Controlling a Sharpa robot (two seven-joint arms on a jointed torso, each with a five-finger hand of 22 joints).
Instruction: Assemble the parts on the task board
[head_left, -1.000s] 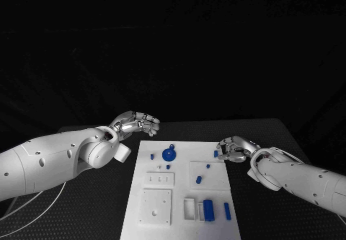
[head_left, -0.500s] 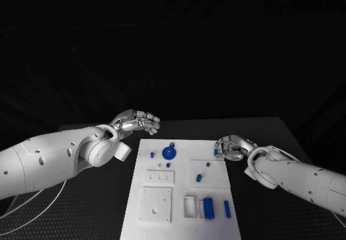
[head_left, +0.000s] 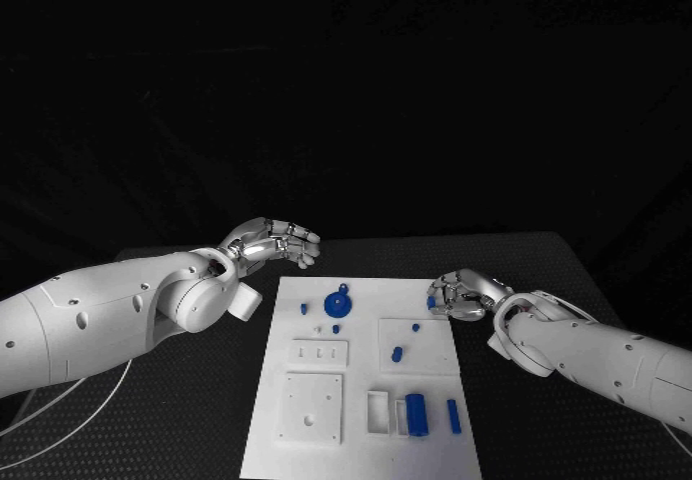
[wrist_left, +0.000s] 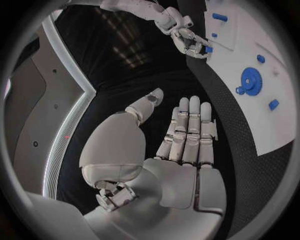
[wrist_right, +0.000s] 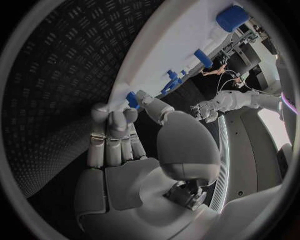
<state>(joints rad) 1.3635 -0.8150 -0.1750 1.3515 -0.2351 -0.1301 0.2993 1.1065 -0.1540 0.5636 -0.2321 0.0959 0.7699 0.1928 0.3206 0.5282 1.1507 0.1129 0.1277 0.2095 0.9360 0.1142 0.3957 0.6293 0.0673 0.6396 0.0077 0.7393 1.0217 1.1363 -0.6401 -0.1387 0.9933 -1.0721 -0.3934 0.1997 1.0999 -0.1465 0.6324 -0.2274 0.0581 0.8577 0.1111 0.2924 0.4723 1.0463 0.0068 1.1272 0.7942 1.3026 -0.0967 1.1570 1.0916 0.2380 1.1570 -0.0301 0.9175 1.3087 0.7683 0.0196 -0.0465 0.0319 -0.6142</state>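
The white task board (head_left: 361, 382) lies in the middle of the table. On its far half is a blue gear (head_left: 339, 304) with small blue pieces around it. My right hand (head_left: 464, 295) is at the board's far right edge. Its thumb and fingertips are open around a small blue part (head_left: 431, 301) there, which also shows between them in the right wrist view (wrist_right: 132, 98). My left hand (head_left: 271, 243) hovers off the board's far left corner. In the left wrist view the left hand (wrist_left: 181, 145) holds nothing, with its fingers straight and its thumb apart.
A blue cylinder (head_left: 417, 414) and a thin blue bar (head_left: 453, 415) lie at the board's near right, beside a white square plate (head_left: 313, 410). Black ribbed table surface (head_left: 548, 280) surrounds the board. A white cable (head_left: 58, 415) trails under the left arm.
My right hand has barely moved at the board's right edge, still part open around the small blue part. The left hand has stayed where it was.
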